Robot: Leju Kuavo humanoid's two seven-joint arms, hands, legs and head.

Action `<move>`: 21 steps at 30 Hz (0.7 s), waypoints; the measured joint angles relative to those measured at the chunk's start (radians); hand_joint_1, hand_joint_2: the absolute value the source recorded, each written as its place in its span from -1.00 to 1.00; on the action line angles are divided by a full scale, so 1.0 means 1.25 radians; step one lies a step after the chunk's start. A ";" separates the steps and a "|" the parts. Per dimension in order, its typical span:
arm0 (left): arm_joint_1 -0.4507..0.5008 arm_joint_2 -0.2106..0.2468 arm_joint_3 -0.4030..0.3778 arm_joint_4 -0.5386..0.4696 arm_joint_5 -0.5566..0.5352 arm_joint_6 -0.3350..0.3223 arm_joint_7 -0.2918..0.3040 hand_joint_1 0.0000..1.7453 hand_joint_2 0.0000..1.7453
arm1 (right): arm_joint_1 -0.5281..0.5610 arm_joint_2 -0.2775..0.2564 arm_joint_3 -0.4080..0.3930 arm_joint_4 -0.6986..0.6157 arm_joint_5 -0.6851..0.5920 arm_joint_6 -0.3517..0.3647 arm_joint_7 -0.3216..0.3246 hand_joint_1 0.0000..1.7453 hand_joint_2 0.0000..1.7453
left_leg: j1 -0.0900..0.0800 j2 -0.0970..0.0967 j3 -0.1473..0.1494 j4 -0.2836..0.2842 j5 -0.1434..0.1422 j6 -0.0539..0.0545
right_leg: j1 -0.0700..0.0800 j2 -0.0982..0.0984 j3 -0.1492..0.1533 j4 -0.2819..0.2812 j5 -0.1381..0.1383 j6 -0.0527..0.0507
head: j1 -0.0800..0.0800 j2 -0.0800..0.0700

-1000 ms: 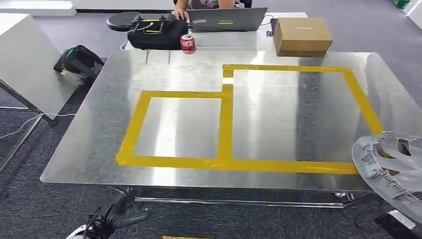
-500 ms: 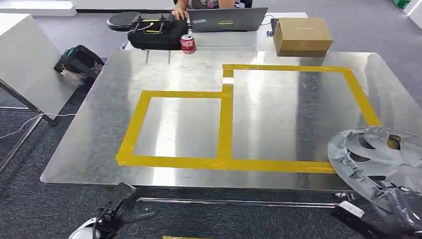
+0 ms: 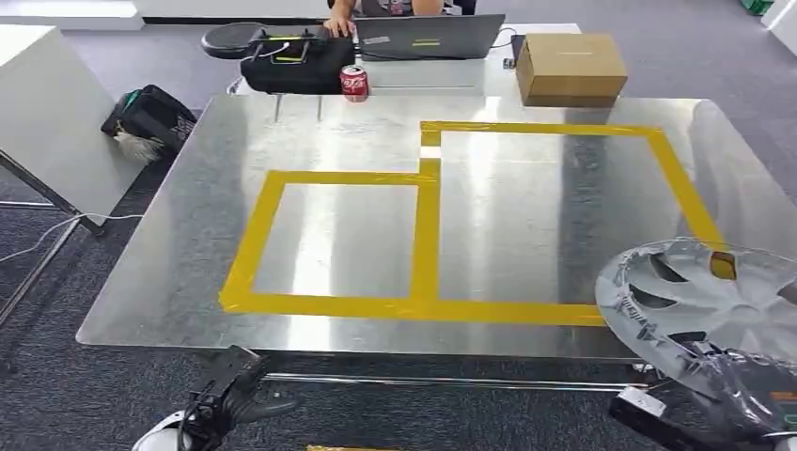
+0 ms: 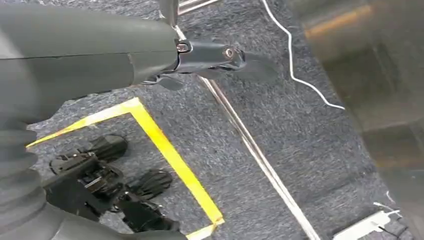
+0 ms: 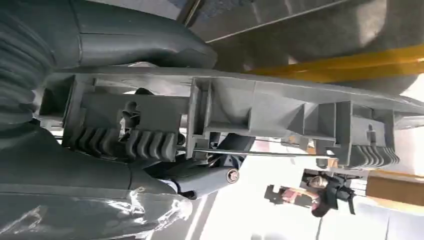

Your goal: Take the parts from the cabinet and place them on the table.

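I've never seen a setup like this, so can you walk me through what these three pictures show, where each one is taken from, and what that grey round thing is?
They come from a two-armed humanoid robot. The wide picture is its head view, looking down at a steel table marked with yellow tape rectangles. Beyond it sit a cola can, a cardboard box and a laptop. The other two come from wrist cameras. The right hand holds a grey plastic wheel cover over the table's near right corner; its wrist view sees the ribbed underside. The left hand hangs below the table edge, holding nothing.

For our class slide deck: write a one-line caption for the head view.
Right hand holds a grey wheel cover over the taped steel table's near corner.
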 joint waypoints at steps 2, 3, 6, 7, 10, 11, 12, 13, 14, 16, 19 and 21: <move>-0.006 -0.001 -0.003 0.004 -0.001 -0.003 -0.002 -1.00 1.00 | -0.009 -0.024 0.025 0.004 0.014 0.002 0.008 1.00 1.00 | 0.000 0.000 0.000 0.000 0.000 0.000 | 0.000 0.000 0.000 0.000 0.000 0.000 | 0.000 0.000; -0.009 -0.002 -0.005 0.005 -0.004 -0.006 -0.002 -1.00 1.00 | -0.015 -0.037 0.039 0.006 0.021 0.003 0.011 1.00 1.00 | 0.000 0.000 0.000 0.000 0.000 0.000 | 0.000 0.000 0.000 0.000 0.000 0.000 | 0.000 0.000; -0.019 -0.002 -0.012 0.013 -0.007 -0.009 -0.002 -1.00 1.00 | -0.032 -0.065 0.076 0.015 0.034 0.003 0.010 1.00 1.00 | 0.000 0.000 0.000 0.000 0.000 0.000 | 0.000 0.000 0.000 0.000 0.001 0.000 | 0.000 0.000; -0.022 -0.003 -0.015 0.015 -0.008 -0.010 -0.002 -1.00 1.00 | -0.038 -0.072 0.087 0.019 0.035 0.003 0.010 1.00 1.00 | 0.000 0.000 0.000 0.000 0.001 0.001 | 0.000 0.000 0.000 0.000 0.001 0.000 | 0.000 0.000; -0.029 -0.004 -0.019 0.024 -0.008 -0.012 -0.002 -1.00 1.00 | -0.052 -0.094 0.115 0.027 0.030 0.002 0.010 1.00 1.00 | 0.000 0.000 0.000 0.000 0.001 0.001 | 0.000 0.000 0.000 0.000 0.001 0.000 | 0.000 0.000; -0.030 -0.004 -0.020 0.027 -0.008 -0.012 -0.002 -1.00 1.00 | -0.054 -0.100 0.121 0.030 0.026 -0.001 0.011 1.00 1.00 | 0.000 0.000 0.000 0.000 0.001 0.001 | 0.000 0.000 0.000 0.000 0.001 0.000 | 0.000 0.000; -0.031 -0.004 -0.021 0.030 -0.009 -0.011 -0.002 -1.00 1.00 | -0.056 -0.106 0.126 0.031 0.020 -0.005 0.012 1.00 1.00 | 0.000 0.000 0.000 0.000 0.001 0.001 | 0.000 0.000 0.000 0.000 0.001 0.000 | 0.000 0.000; -0.033 -0.004 -0.022 0.033 -0.012 -0.009 -0.002 -1.00 1.00 | -0.055 -0.111 0.130 0.033 0.014 -0.012 0.016 1.00 1.00 | 0.000 0.000 0.000 0.000 0.001 0.001 | 0.000 0.000 0.000 0.000 0.001 0.000 | 0.000 0.000; -0.034 -0.004 -0.022 0.036 -0.014 -0.005 -0.001 -1.00 1.00 | -0.055 -0.114 0.133 0.033 0.011 -0.015 0.021 1.00 1.00 | 0.000 0.000 0.000 0.000 0.001 0.001 | 0.000 0.000 0.000 0.000 0.001 0.000 | 0.000 0.000; -0.036 -0.004 -0.022 0.042 -0.017 0.002 0.005 -1.00 1.00 | -0.052 -0.124 0.140 0.034 0.009 -0.022 0.035 1.00 1.00 | -0.002 0.000 0.000 0.002 0.000 0.002 | -0.002 0.000 0.000 -0.001 0.001 0.000 | 0.000 0.000; -0.038 -0.004 -0.021 0.054 -0.018 0.016 0.041 -1.00 1.00 | -0.043 -0.129 0.146 0.034 0.002 -0.039 0.060 1.00 1.00 | -0.002 0.000 0.000 0.003 0.000 0.003 | -0.002 0.000 0.000 -0.001 0.002 0.001 | 0.000 0.000; -0.042 -0.004 -0.020 0.063 -0.018 0.028 0.074 -1.00 1.00 | -0.033 -0.129 0.147 0.033 -0.007 -0.059 0.076 1.00 1.00 | -0.004 0.000 -0.001 0.004 -0.001 0.005 | -0.004 0.000 0.000 -0.001 0.002 0.003 | 0.000 0.000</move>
